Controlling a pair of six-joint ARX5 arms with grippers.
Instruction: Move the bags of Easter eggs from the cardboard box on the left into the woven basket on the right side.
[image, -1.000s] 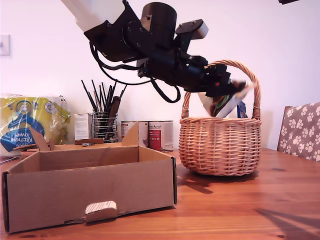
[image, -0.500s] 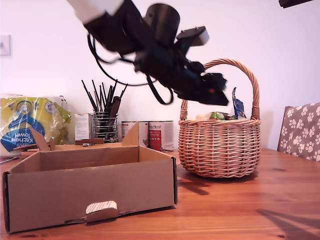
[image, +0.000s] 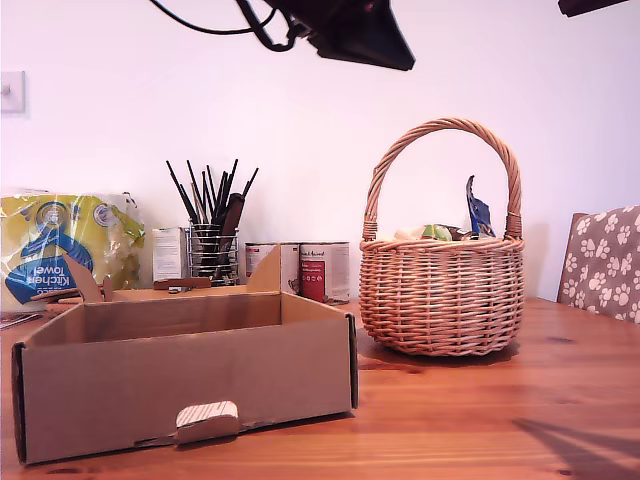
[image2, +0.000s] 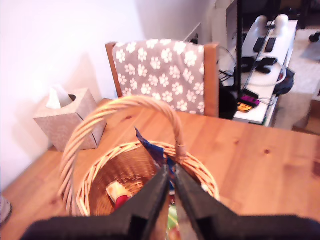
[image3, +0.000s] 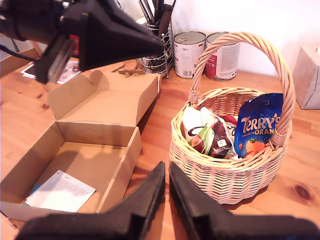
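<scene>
Bags of Easter eggs (image3: 227, 131) are seen piled inside the woven basket (image: 441, 290) on the exterior view's right — none between any fingers. My first gripper (image2: 170, 187) is held above the basket, jaws nearly together, nothing gripped. My second gripper (image3: 166, 190) is likewise narrowed and empty, apart from the basket. The cardboard box (image: 180, 375) holds only a paper sheet (image3: 60, 190).

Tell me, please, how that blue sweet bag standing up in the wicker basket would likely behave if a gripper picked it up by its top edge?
The blue bag looks like thin, glossy, creased plastic, so it would probably flex and crinkle and might slip between the fingers. It bulges low down, so the contents would likely sag and swing below the grip. It leans on the woven basket by the handle, so it may brush that when lifted.
</scene>
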